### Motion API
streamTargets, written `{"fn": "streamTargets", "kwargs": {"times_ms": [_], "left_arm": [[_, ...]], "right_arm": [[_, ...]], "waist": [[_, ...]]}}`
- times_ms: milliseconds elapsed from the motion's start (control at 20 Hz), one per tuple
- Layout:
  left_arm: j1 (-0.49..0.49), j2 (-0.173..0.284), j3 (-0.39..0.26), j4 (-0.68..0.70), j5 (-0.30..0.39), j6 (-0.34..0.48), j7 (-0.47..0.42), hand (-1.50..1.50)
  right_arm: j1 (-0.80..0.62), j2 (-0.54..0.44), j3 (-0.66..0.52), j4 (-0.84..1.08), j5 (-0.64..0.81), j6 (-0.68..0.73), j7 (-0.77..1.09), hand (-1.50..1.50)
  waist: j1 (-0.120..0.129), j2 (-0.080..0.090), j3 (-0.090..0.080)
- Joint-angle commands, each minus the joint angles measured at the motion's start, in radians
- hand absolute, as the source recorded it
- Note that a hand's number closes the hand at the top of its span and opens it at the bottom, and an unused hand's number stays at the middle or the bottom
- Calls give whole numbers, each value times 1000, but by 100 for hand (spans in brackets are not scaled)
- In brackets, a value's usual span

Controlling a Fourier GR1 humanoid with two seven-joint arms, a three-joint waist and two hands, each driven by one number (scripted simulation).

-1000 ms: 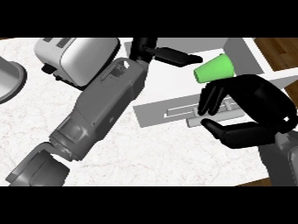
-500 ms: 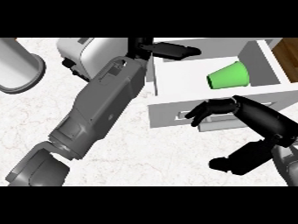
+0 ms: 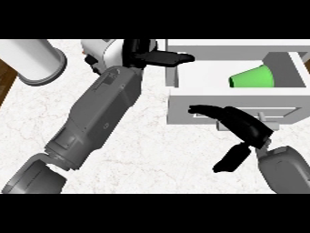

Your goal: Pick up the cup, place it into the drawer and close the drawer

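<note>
Since the earlier frame the right robot hand (image 3: 241,125) is lowered to the front of the drawer (image 3: 237,110), fingers relaxed and holding nothing, while the green cup (image 3: 252,77) lies inside the drawer, so only closing is judged left.

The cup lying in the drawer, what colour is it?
Bright green. The cup shows best in the head view, on its side inside the open white drawer.
</note>
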Motion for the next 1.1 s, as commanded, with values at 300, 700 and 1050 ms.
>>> {"fn": "streamTargets", "kwargs": {"times_ms": [300, 700, 1050], "left_arm": [[165, 49, 0, -148, 7, -69, -7, -150], [261, 117, -6, -232, 15, -138, 16, -150], [267, 163, -6, -271, 18, -171, 58, -150]], "right_arm": [[-227, 100, 12, 633, 204, -186, -203, 150], [-434, 47, -183, 896, 137, -296, -397, 150], [-617, -33, -295, 1010, 87, -302, -376, 150]], "waist": [[96, -1, 2], [140, 11, 4], [171, 27, 4]]}}
